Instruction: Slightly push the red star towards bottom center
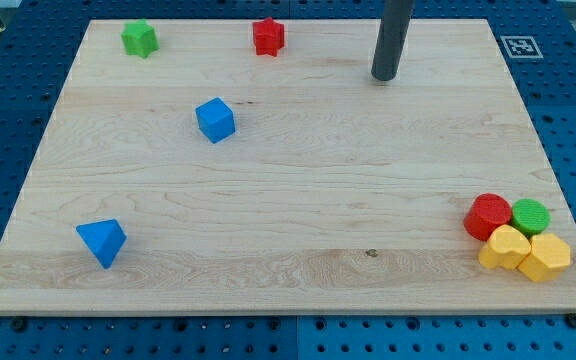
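The red star (268, 36) lies near the view's top edge of the wooden board (298, 200), left of centre. My tip (384, 76) stands on the board to the star's right and a little lower, well apart from it. It touches no block.
A green star (140, 39) lies at the top left. A blue cube (215, 120) sits below the red star, to the left. A blue triangle (102, 242) is at the bottom left. A red cylinder (488, 216), green cylinder (530, 214) and two yellow blocks (505, 248) (545, 257) cluster at the bottom right.
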{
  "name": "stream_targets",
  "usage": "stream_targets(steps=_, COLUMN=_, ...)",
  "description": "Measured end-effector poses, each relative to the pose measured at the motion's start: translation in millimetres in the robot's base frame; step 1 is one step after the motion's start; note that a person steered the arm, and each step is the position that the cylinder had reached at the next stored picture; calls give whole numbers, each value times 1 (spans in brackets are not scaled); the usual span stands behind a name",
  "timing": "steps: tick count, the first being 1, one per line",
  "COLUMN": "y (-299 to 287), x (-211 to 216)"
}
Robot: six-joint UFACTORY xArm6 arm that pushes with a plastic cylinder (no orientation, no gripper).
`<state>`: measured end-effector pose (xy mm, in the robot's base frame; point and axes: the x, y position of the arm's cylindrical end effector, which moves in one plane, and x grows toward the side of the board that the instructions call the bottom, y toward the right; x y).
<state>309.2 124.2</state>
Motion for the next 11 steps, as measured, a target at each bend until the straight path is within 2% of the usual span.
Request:
stream_targets(steps=3, y=-36, x=-56)
stream_targets(steps=5, y=-119, x=-110)
stream_targets(steps=7, y=-188, x=-117)
stream_targets(steps=8, y=-193, x=-113)
stream_targets(steps=9, y=-165, x=-106)
stream_targets(steps=11, y=-155, x=-81)
